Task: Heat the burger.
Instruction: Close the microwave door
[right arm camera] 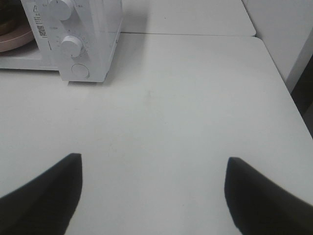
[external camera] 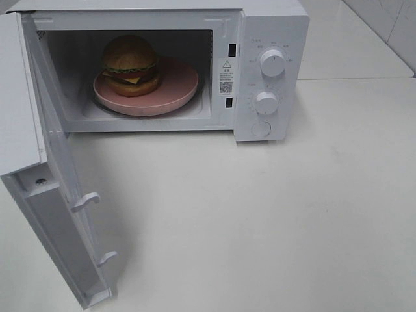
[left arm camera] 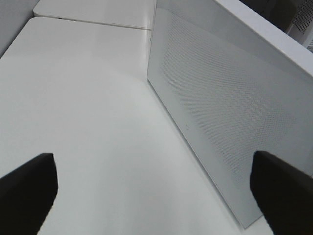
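Observation:
The burger (external camera: 131, 65), with a golden-brown bun, lettuce, tomato and cheese, sits on a pink plate (external camera: 179, 88) inside the open white microwave (external camera: 273, 39). The microwave door (external camera: 62, 195) is swung wide open toward the front left. Neither gripper shows in the high view. In the left wrist view my left gripper (left arm camera: 154, 196) is open and empty, beside the outer face of the door (left arm camera: 220, 107). In the right wrist view my right gripper (right arm camera: 154, 193) is open and empty over the bare table, well away from the microwave's control panel (right arm camera: 73, 44); the plate's edge (right arm camera: 12, 41) shows there.
The microwave has two white knobs (external camera: 272, 63) (external camera: 266, 103) and a round button (external camera: 260, 129) on its right panel. The white table (external camera: 273, 221) spreads in front and to the right. A second table surface (right arm camera: 186, 14) joins behind.

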Robot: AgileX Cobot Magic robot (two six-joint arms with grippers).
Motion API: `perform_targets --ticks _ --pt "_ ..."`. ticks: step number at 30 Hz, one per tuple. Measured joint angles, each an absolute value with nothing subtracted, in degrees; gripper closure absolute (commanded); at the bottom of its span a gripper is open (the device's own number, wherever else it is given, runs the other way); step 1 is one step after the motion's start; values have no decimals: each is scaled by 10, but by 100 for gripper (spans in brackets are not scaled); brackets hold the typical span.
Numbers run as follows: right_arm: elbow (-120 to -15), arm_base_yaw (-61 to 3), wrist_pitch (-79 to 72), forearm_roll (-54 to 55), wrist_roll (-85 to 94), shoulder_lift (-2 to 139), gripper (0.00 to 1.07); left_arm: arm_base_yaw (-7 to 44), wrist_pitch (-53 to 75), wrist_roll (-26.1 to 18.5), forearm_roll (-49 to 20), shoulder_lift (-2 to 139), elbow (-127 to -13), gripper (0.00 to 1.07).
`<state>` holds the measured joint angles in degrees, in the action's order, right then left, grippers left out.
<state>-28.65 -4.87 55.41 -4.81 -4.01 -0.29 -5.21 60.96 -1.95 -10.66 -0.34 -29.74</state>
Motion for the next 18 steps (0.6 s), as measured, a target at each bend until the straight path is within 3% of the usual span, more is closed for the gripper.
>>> perform_targets --ticks 18 --pt "-286 -49 553 -48 -40 -3 31 -52 610 -18 -108 -3 -300 6"
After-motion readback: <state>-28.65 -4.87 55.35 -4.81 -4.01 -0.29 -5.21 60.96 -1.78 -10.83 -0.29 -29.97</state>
